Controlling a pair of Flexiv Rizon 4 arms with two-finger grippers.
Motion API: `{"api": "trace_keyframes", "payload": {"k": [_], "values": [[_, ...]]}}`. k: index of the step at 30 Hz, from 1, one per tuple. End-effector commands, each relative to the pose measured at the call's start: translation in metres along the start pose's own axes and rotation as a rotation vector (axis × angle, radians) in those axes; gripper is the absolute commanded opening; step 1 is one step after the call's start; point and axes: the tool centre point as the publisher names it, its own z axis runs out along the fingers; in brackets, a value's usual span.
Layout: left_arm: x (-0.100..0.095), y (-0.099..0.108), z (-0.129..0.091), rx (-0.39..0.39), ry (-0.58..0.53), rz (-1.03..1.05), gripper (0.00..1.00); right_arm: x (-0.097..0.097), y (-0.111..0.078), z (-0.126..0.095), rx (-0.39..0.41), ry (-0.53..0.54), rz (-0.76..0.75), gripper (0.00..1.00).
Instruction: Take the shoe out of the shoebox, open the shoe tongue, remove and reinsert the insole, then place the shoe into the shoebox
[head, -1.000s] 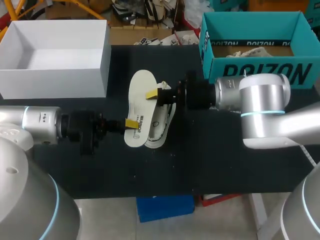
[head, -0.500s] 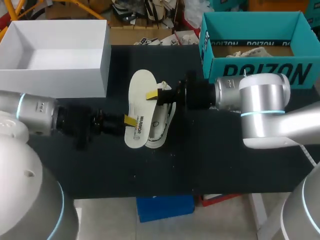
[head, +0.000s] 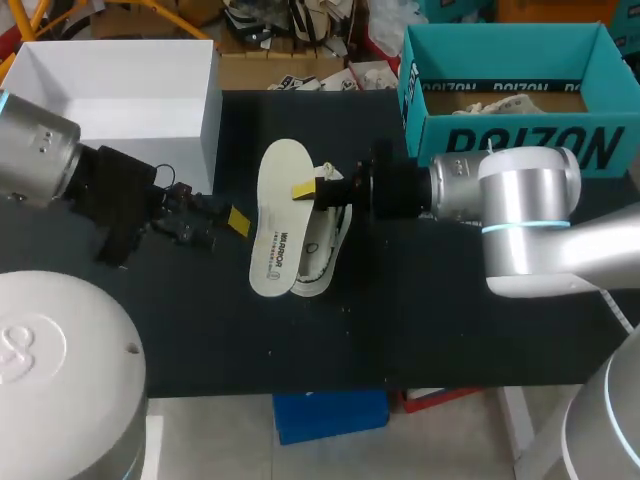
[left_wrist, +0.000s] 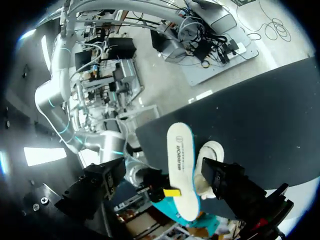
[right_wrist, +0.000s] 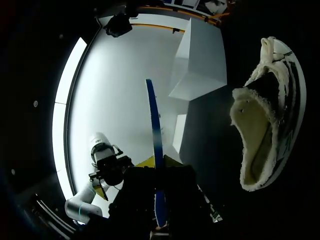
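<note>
right gripper (head: 312, 186) clamped on flat oval insole (head: 277, 215) | left gripper (head: 226, 216) jaws spread, empty | fleece-lined shoe (head: 328, 238) partly under insole

Left arm (head: 40, 155) and right arm (head: 525, 200) are rounded silver tubes with thin light-blue rings. Black wrist hardware (head: 395, 190) sits behind left pincer (head: 237, 221) and right pincer (head: 303, 190), both yellow-tipped.

Your yellow-tipped left gripper (head: 225, 218) hovers, fingers spread wide; your right gripper (head: 306, 192), arm stretched level, pinches the white foam insole (head: 275, 215).
</note>
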Motion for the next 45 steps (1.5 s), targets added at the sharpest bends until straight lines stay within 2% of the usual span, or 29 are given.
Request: {"api": "trace_keyframes", "payload": {"k": [1, 9, 11, 16, 22, 34, 39, 45], "values": [[-0.01, -0.001, -0.009, 0.099, 0.814, 0.244, 1.0, 0.0, 0.0, 0.0, 0.002, -0.001, 0.001, 0.0], [-0.01, -0.001, -0.009, 0.099, 0.814, 0.244, 1.0, 0.0, 0.0, 0.0, 0.002, -0.001, 0.001, 0.0], [-0.012, 0.002, 0.001, 0.142, 0.827, 0.218, 1.0, 0.0, 0.0, 0.0, 0.002, -0.001, 0.001, 0.0], [-0.016, 0.016, 0.019, 0.23, 0.928, 0.117, 1.0, 0.0, 0.0, 0.0, 0.002, -0.001, 0.001, 0.0], [-0.019, 0.025, 0.03, 0.239, 1.003, 0.037, 1.0, 0.0, 0.0, 0.0, 0.002, -0.001, 0.001, 0.0], [-0.022, 0.022, 0.043, 0.194, 0.981, -0.063, 1.0, 0.0, 0.0, 0.0, 0.002, -0.001, 0.001, 0.0], [-0.027, 0.011, 0.04, 0.089, 0.945, -0.057, 1.0, 0.0, 0.0, 0.0, 0.002, -0.001, 0.001, 0.0], [-0.021, 0.002, 0.039, 0.04, 0.896, -0.085, 1.0, 0.0, 0.0, 0.0, 0.002, -0.001, 0.001, 0.0]]}}
